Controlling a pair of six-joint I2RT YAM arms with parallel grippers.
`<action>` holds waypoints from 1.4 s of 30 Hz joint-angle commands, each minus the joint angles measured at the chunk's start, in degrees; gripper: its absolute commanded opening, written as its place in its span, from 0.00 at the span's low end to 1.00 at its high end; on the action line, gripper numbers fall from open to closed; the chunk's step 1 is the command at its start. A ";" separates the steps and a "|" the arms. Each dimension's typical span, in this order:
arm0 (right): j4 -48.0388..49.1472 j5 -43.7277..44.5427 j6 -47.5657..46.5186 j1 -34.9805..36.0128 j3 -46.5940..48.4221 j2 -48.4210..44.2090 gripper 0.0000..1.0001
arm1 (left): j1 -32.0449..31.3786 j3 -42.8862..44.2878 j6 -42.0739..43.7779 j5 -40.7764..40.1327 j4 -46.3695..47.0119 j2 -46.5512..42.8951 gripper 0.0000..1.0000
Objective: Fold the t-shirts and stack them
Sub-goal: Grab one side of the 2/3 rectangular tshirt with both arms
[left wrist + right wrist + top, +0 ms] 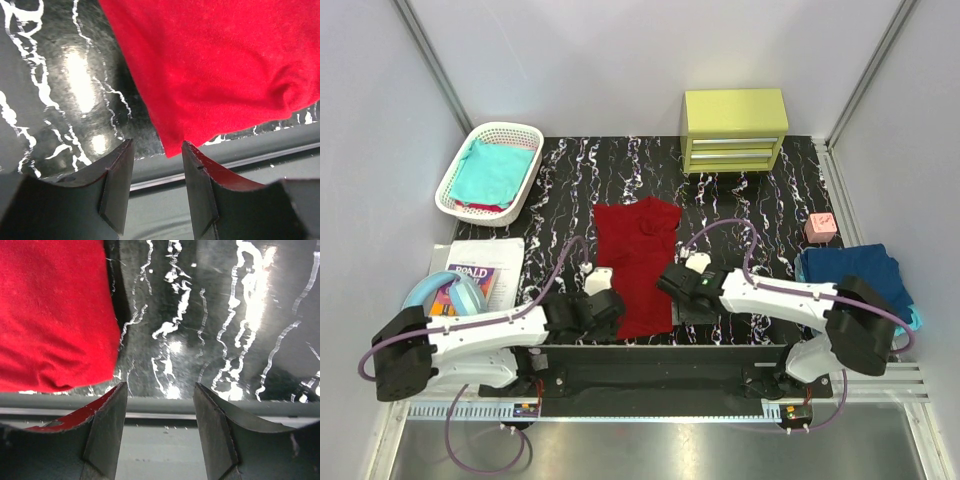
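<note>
Midway through a fold, the dark red t-shirt [636,265] is laid out as a narrow strip in the middle of the tabletop [570,190], its hem reaching the near edge. The left gripper [157,152] is held at the hem's near-left corner with jaws partly spread and nothing clamped; the cloth tip is seen just in front of the gap. The right gripper [160,390] is parked beside the near-right corner, spread wider and likewise empty, with the cloth lying outside its gap. A teal t-shirt [492,170] is kept in the white basket [455,200] at the far-left corner, and a navy t-shirt [850,268] is set at the right edge. A crosswise fold appears to be the step in hand: both corners must be straddled, all layers pinched, then lifted evenly toward the far edge.
</note>
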 commanded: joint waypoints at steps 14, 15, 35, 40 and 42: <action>7.48 -2.17 -2.25 2.22 4.00 8.92 0.63 | -1.52 5.09 -0.77 -3.96 7.20 5.72 0.48; 7.56 -2.43 -2.25 2.31 4.17 9.10 0.62 | -1.61 4.91 -0.94 -3.70 7.29 6.16 0.48; 2.28 -0.14 -0.85 6.26 11.39 8.66 0.63 | -2.40 2.36 -3.23 -3.34 7.20 3.35 0.48; 4.22 -1.03 0.12 6.35 7.34 8.75 0.62 | -2.75 1.05 -4.20 -2.99 7.73 3.88 0.48; 4.92 -1.11 0.03 6.35 6.21 9.01 0.62 | -2.84 0.70 -4.55 -2.81 8.08 4.14 0.48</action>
